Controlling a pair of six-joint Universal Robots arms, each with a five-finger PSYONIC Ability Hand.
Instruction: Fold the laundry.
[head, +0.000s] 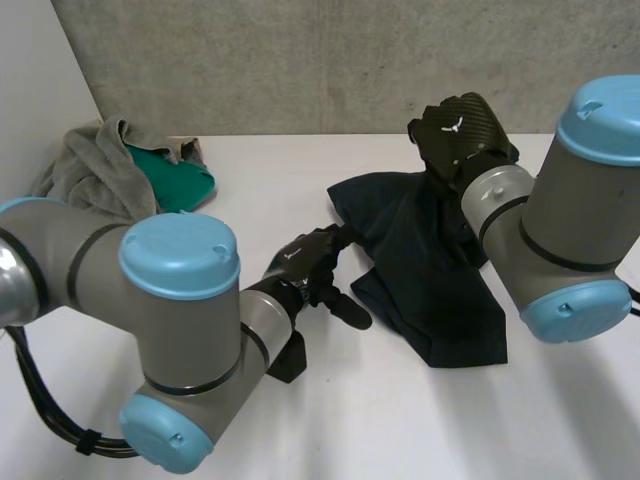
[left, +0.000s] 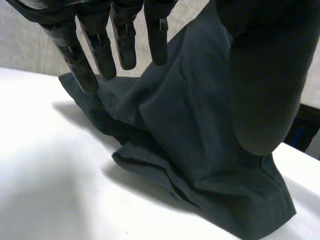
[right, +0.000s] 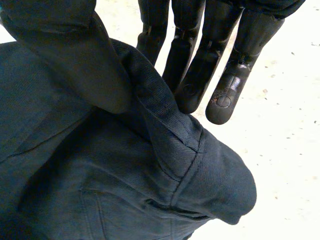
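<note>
white table (head: 400, 420), grey concrete wall (head: 300, 60)

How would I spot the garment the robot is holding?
On the white table, look right of centre, below the right hand. The dark navy garment lies there, one edge pinched up by that hand. The grey cloth and green item at the far left corner are paler and untouched.
</note>
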